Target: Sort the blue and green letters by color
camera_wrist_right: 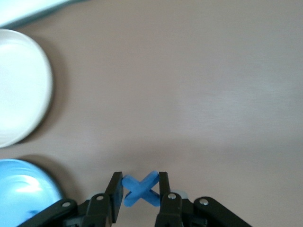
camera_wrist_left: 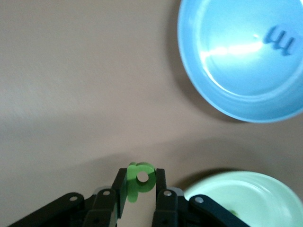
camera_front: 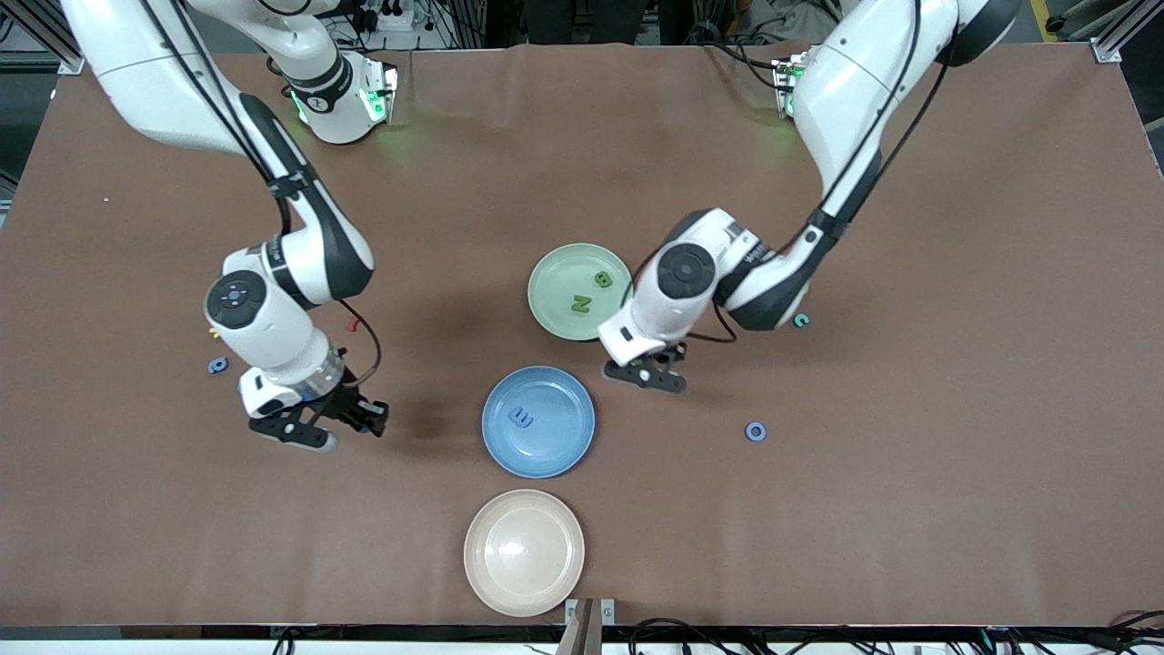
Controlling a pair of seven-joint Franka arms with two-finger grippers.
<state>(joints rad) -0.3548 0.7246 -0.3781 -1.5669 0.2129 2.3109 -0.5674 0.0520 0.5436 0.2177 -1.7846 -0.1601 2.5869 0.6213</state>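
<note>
i see my left gripper (camera_wrist_left: 140, 194) pinching a green p (camera_wrist_left: 139, 180), up over bare table between the green plate (camera_front: 550, 314) and the blue plate (camera_front: 546, 450). my right gripper (camera_wrist_right: 140, 194) clamps a blue x (camera_wrist_right: 140, 189) over the table beside the blue plate, toward the right arm's end. on the green plate lie n (camera_front: 580, 303) and b (camera_front: 602, 279); the blue plate holds e (camera_front: 523, 418)

a green plate (camera_front: 555, 273), blue plate (camera_front: 555, 446) and cream plate (camera_front: 524, 551) on a brown table (camera_front: 909, 509).
</note>
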